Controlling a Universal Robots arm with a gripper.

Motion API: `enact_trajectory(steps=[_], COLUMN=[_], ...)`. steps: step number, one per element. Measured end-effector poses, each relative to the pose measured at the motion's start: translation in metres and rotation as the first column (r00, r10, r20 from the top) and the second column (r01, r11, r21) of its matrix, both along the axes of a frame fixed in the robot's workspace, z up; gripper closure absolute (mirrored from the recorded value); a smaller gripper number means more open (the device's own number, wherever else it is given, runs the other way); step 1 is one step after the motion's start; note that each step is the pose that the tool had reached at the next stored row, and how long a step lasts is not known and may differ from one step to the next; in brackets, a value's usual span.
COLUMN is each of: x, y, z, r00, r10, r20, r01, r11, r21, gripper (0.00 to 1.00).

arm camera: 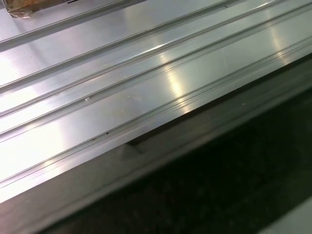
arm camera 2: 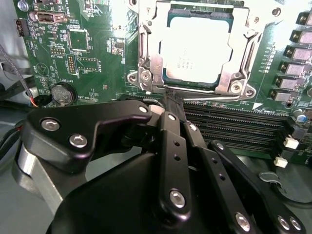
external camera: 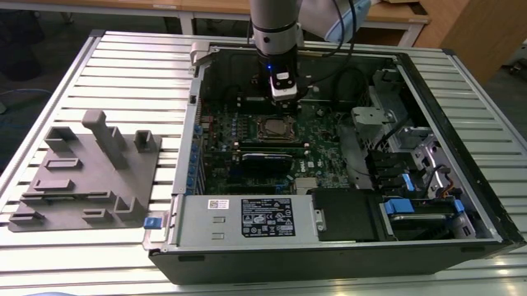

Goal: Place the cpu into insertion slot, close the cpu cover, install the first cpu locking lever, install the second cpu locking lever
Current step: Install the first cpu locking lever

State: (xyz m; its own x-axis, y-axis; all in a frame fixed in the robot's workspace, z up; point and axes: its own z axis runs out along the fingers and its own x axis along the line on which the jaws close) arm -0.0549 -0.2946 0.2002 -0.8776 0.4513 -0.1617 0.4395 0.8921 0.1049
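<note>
Second wrist view, A: the small flat square cpu (arm camera 2: pixel 195 46), with its dull silver-grey face, sits in the square black, silver-rimmed insertion slot (arm camera 2: pixel 237 87). The thin silvery square frame of the cpu cover (arm camera 2: pixel 152 53) lies flat around it.

B: Tool state?

A: The black-fingered gripper (arm camera 2: pixel 170 97) has its fingertips drawn together at the socket's near edge. Whether a thin lever sits between them cannot be told. The exterior view puts the gripper (external camera: pixel 284 102) low inside the open black computer case (external camera: pixel 461 203).

B: Step?

A: Judged: chip placed and cover down, so the lever stage. It calls for fine fingertip placement, clear of the green circuit board (arm camera 2: pixel 97 48) and the long black memory slots (arm camera 2: pixel 234 126) just beside the socket.
</note>
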Motion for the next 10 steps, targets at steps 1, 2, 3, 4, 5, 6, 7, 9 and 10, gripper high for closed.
enact_trajectory(steps=[1,2,3,4,5,6,7,9,10], x=[-0.0001,-0.0001,-0.0002,-0.0002,-0.0004,-0.0007,-0.001,-0.0012,-0.0013], y=[-0.0001,-0.0002,-0.0004,-0.0006,-0.0009,-0.0013,-0.0016,-0.0019,-0.002], z=[0.0,0.0,-0.0001,-0.0001,0.0,0.0,0.0,-0.0001,-0.0001], r00=[1.0,1.0,1.0,1.0,1.0,1.0,1.0,1.0,1.0], r10=[0.0,0.0,0.0,0.0,0.0,0.0,0.001,0.001,0.001], r20=[0.0003,0.0006,0.0008,0.001,0.0013,0.0017,0.0021,0.0024,0.0026], r01=[0.0,0.0,0.0,0.0,0.0,0.0,-0.001,-0.001,-0.001], r11=[1.0,0.9999,0.9999,0.9998,0.9997,0.9997,0.9996,0.9995,0.9995], r21=[0.0064,0.0124,0.0165,0.0195,0.0229,0.0264,0.0289,0.0301,0.0304], gripper=[0.89,0.89,0.89,0.89,0.89,0.89,0.89,0.89,0.89])
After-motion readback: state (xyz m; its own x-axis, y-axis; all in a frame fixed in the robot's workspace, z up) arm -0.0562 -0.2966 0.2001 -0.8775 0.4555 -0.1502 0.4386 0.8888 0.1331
